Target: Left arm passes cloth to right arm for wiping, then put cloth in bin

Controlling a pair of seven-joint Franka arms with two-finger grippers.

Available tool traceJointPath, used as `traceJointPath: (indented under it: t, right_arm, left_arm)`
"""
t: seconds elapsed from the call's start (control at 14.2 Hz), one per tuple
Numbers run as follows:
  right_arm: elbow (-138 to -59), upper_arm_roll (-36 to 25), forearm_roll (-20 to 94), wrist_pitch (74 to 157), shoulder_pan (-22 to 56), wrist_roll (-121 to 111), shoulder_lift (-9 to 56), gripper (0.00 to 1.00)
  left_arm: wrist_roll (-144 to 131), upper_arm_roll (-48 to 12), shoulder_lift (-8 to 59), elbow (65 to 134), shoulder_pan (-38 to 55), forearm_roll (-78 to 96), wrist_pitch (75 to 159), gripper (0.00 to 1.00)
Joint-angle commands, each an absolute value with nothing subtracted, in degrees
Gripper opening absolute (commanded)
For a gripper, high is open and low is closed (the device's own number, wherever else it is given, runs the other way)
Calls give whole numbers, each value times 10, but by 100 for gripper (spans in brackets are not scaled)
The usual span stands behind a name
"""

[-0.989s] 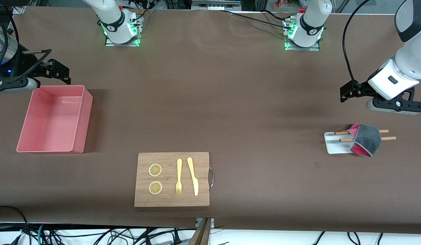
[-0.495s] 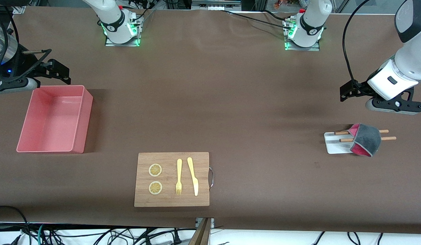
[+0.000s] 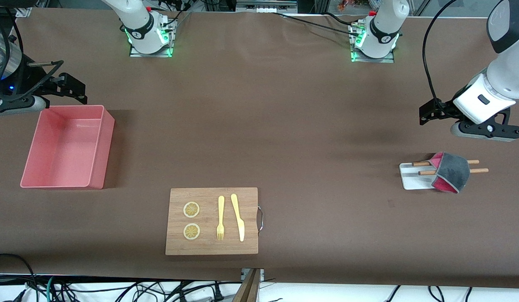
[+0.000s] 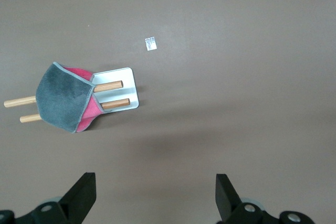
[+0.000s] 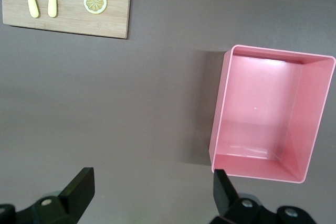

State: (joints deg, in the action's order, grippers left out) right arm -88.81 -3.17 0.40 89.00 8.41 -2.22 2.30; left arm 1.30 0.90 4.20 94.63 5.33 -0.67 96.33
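Note:
The cloth, dark grey with a magenta-red underside, is draped over two wooden sticks that lie on a small white tray toward the left arm's end of the table. In the left wrist view the cloth lies apart from the fingers. My left gripper hangs over bare table beside the tray; it is open and empty. The pink bin stands empty at the right arm's end. My right gripper waits beside the bin's rim, open and empty.
A wooden board with a metal handle lies near the front edge and carries two lemon slices, a yellow fork and a yellow knife. A small white tag lies on the table near the tray.
My left gripper has shifted very slightly; the cloth, the bin and the right arm have not moved.

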Motion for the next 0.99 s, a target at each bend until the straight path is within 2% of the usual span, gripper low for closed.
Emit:
traceJointPath:
  t: [0.0,0.92]
  right_arm:
    - [-875,-25,3,888,77,-29,28,100]
    - [-873,-25,-1,893,76,-30,29,100]
  left_arm:
    - [13,14,42,946,59,-17,957,100]
    - [69,14,51,944,63,-26,957,100]
